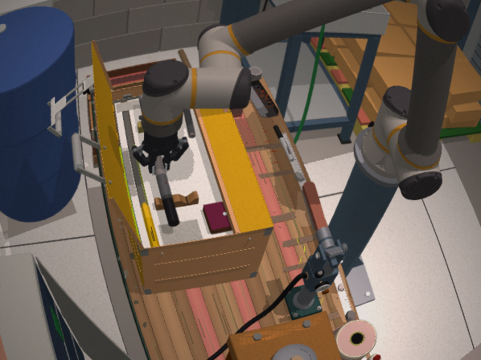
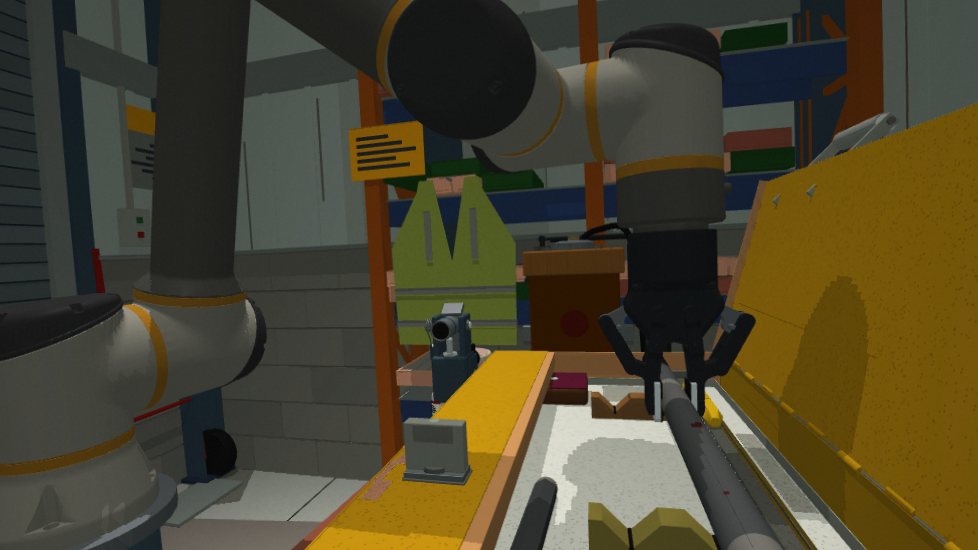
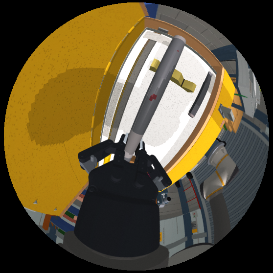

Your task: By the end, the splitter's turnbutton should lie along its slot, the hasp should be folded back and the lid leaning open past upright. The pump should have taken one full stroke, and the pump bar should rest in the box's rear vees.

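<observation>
The grey pump bar hangs lengthwise inside the open box, above its white floor, with its black grip end over the brown vee block. The yellow vee block lies under the bar's other end; I cannot tell whether the bar touches either block. The yellow lid leans open past upright, its hasp hanging out behind. My gripper is inside the box, closed around the pump bar.
The box holds a maroon block, a yellow-handled tool and a short dark rod. Its yellow front wall carries a grey latch plate. The pump stands on the bench, and a blue drum beside the bench.
</observation>
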Controlling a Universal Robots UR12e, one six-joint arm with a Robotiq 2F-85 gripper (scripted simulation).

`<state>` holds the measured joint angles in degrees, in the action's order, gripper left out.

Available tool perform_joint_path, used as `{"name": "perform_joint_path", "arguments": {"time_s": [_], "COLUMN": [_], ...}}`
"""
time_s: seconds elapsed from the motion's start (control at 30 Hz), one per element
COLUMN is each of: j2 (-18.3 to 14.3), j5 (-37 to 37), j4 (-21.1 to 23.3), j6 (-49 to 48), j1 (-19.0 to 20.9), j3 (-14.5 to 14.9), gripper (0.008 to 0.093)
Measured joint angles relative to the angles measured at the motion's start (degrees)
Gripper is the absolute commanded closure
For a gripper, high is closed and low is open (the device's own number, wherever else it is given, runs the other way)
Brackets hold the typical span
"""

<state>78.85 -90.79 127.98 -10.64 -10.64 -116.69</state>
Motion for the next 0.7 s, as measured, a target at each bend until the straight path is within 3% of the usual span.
{"name": "perform_joint_path", "arguments": {"time_s": [0.7], "j2": [-1.11], "j5": [0.00], "j4": [1.86], "j6": [0.00], "j1": [0.00], "j3": [-0.75], "gripper": [0.0934]}}
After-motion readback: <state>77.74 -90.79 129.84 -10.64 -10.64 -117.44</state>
